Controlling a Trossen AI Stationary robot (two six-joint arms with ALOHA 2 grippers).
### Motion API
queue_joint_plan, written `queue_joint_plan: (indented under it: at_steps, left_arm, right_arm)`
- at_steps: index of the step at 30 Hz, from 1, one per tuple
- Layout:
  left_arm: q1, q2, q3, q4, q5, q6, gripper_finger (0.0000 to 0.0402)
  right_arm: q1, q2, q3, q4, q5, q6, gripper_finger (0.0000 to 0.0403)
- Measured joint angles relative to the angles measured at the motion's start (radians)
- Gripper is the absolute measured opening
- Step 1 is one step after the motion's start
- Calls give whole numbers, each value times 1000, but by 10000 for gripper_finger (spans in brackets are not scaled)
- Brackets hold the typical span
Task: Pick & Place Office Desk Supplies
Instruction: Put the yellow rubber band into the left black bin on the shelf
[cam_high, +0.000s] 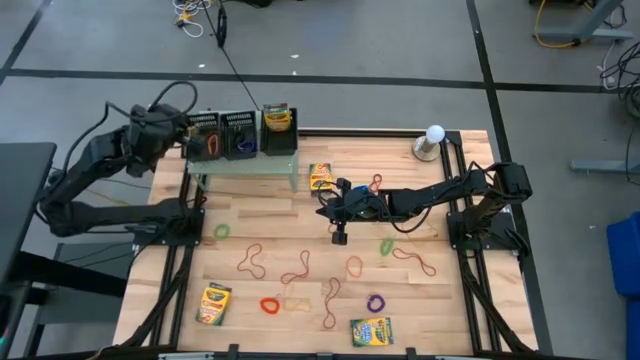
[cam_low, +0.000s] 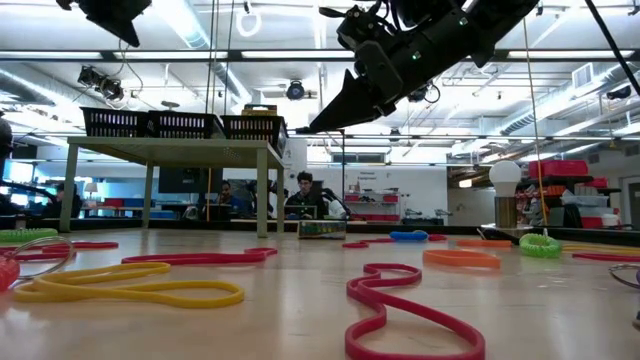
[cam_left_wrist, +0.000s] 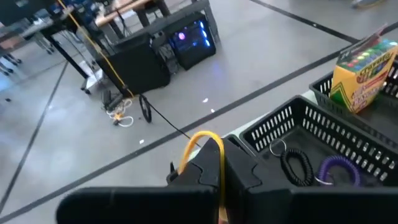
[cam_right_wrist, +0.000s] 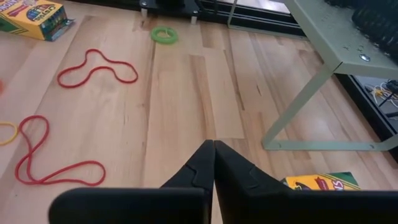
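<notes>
**Q:** While both arms hang above the table, what lies nearest the front edge?

**A:** Seen from overhead, a crayon box (cam_high: 371, 331) sits at about five o'clock and a second crayon box (cam_high: 213, 304) at about seven. Between them lie an orange band (cam_high: 270, 305), a tan band (cam_high: 294, 302), a long red band (cam_high: 330, 303) and a purple band (cam_high: 375, 301).

**Q:** And toward the middle?

**A:** More red loops (cam_high: 250, 260) are scattered there, with a green band (cam_high: 386, 245) to the right and a small green ring (cam_high: 221, 231) near nine o'clock. The right gripper (cam_high: 339, 237) hangs over the centre of the wooden table (cam_high: 440, 300). From its wrist, its fingers (cam_right_wrist: 200, 163) are pressed together with nothing between them, raised over bare wood.

**Q:** What is beyond it?

**A:** A third crayon box (cam_high: 321, 177) lies just to the right of the pale green stand (cam_high: 245, 163) at twelve o'clock. On the stand sit three black mesh trays (cam_high: 239, 133) side by side; the rightmost holds a crayon box (cam_high: 278, 120) upright, and the middle one holds a purple band (cam_left_wrist: 339, 170) and a black band (cam_left_wrist: 297, 165).

**Q:** The left arm?

**A:** The left gripper (cam_high: 195, 137) is at about eleven o'clock, at the left end of the trays. Its fingers (cam_left_wrist: 242, 171) are closed on a yellow-orange band (cam_left_wrist: 200, 148) that loops up between them. A white globe (cam_high: 433, 138) stands at one o'clock.
</notes>
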Motion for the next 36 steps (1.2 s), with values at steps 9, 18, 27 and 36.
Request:
queue_joint_plan:
  at_steps: [9,18,27,36]
  left_arm:
    - [101,45,-1,0,68,34,2]
    - [201,74,-55,21,157,41,2]
    - [291,72,-214,136,145,94,4]
    - [333,72,-215,105,156,141,80]
  right_arm:
    - [0,0,0,2,0,0,15]
    - [0,0,0,1,0,-12,16]
    - [0,0,0,1,0,-15,16]
    - [0,0,0,1,0,-15,16]
